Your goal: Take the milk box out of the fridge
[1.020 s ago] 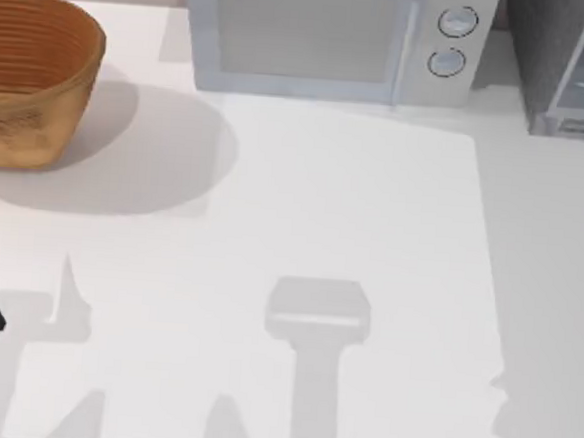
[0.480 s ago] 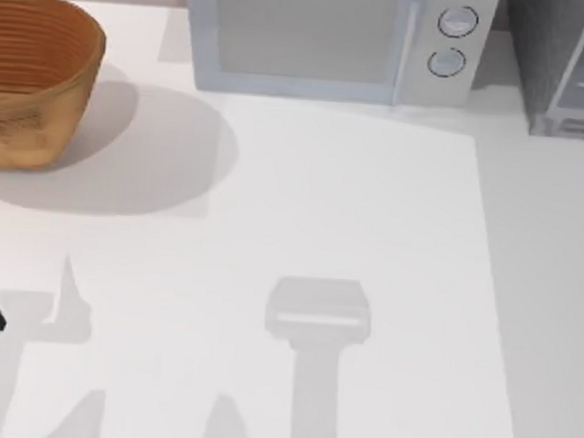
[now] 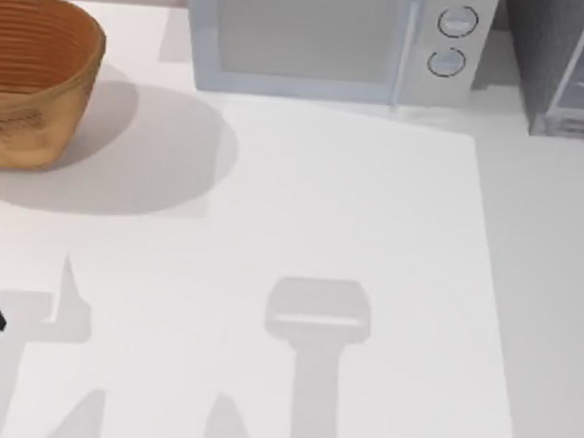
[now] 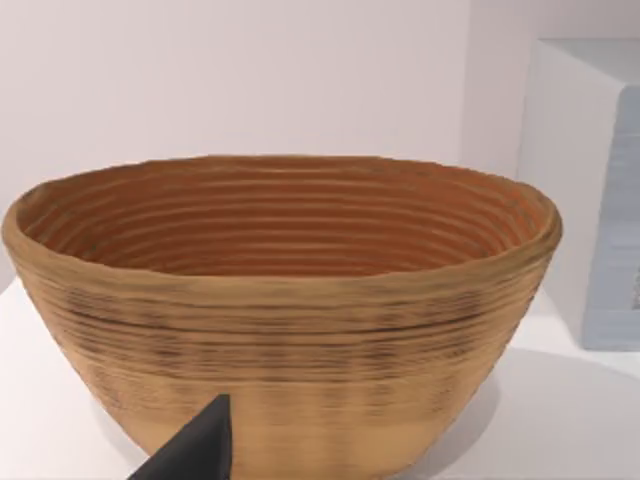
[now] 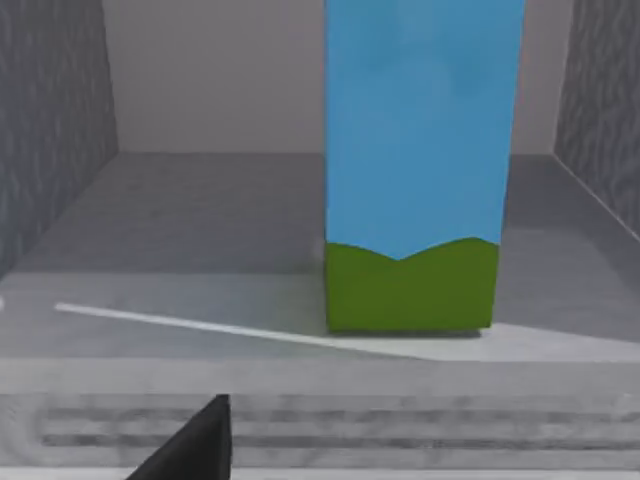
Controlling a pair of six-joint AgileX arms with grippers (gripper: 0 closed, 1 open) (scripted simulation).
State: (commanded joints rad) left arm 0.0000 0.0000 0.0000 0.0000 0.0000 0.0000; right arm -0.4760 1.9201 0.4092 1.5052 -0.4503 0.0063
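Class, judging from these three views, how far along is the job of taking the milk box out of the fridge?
Done: the fridge looks open, since the right wrist view looks straight into it. In hand: the right gripper faces the milk box, which stands upright on the fridge floor, not yet touched. Left: reach in, grasp the box and bring it out onto the table. The left gripper sits parked facing the basket.

A rendered kitchen scene: a plain white counter (image 3: 371,235) carries a pale blue-grey microwave with two round knobs (image 3: 324,41), a brown ribbed woven basket (image 3: 31,80) and a dark grey fridge with silvery frame edges (image 3: 569,63), which holds an upright blue-and-green milk carton (image 5: 420,170).
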